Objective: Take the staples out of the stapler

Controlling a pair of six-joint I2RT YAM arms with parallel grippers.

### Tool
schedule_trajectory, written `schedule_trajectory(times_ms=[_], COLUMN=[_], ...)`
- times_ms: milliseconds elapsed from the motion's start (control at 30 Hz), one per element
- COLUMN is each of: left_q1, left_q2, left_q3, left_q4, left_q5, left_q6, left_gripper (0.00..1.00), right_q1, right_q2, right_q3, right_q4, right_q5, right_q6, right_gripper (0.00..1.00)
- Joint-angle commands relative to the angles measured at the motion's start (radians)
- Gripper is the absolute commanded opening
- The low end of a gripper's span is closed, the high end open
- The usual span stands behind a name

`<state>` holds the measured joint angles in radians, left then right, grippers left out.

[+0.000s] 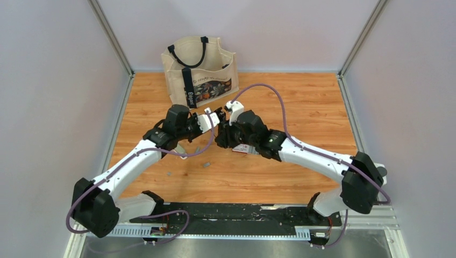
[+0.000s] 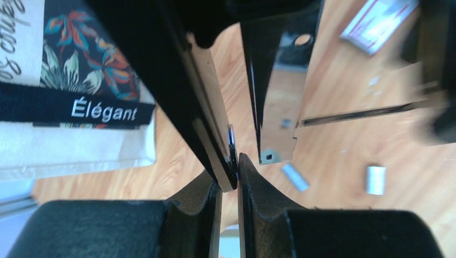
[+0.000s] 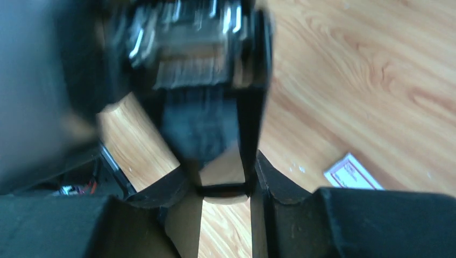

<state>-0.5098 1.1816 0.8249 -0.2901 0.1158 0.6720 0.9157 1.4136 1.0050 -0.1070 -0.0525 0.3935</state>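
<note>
The left gripper (image 2: 230, 174) is almost fully closed, its fingers (image 2: 201, 207) pinching a thin edge of the stapler (image 2: 277, 102), which is splayed open above them at the centre of the left wrist view, dark arm to the left and shiny channel to the right; the right gripper (image 3: 223, 185) is narrowly parted and clamps the stapler's dark body, blurred at upper centre; in the top view both meet at mid-frame above the table (image 1: 301, 107); loose staples (image 2: 376, 180) lie on the wood below and left of centre; a box (image 3: 352, 173) lies nearby; a bag (image 1: 199, 70) stands at top centre.
</note>
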Motion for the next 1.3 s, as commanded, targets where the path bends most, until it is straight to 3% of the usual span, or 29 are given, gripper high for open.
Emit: schedule_trajectory(times_ms=[0,167,300,367,500,600,867,1267], left_q1=[-0.022,-0.016,0.097,0.157,0.394,0.467,0.487,0.504], left_q2=[-0.072,-0.077,-0.054,-0.047,-0.06,-0.082,-0.105,-0.137], left_q3=[0.085,0.123,0.166,0.197,0.226,0.229,0.184,0.166], left_q4=[-0.312,-0.38,-0.409,-0.408,-0.344,-0.342,-0.348,-0.389], left_q5=[0.225,0.228,0.335,0.378,0.508,0.529,0.55,0.548], left_q6=[-0.144,-0.169,-0.242,-0.307,-0.422,-0.431,-0.434,-0.381], left_gripper=[0.18,0.35,0.5,0.52,0.52,0.53,0.52,0.52], right_q1=[-0.001,-0.006,-0.024,-0.04,-0.055,-0.057,-0.057,-0.041], right_q2=[0.085,0.165,0.235,0.269,0.36,0.439,0.721,0.867], right_q3=[0.185,0.262,0.328,0.357,0.47,0.572,0.91,1.127], right_q4=[0.032,-0.011,-0.052,-0.089,-0.206,-0.296,-0.598,-0.826], right_q5=[0.1,0.109,0.102,0.094,0.077,0.068,0.039,0.167], right_q6=[-0.05,-0.076,-0.097,-0.119,-0.169,-0.217,-0.332,-0.39], right_gripper=[0.0,0.0,0.0,0.0,0.0,0.0,0.0,0.0])
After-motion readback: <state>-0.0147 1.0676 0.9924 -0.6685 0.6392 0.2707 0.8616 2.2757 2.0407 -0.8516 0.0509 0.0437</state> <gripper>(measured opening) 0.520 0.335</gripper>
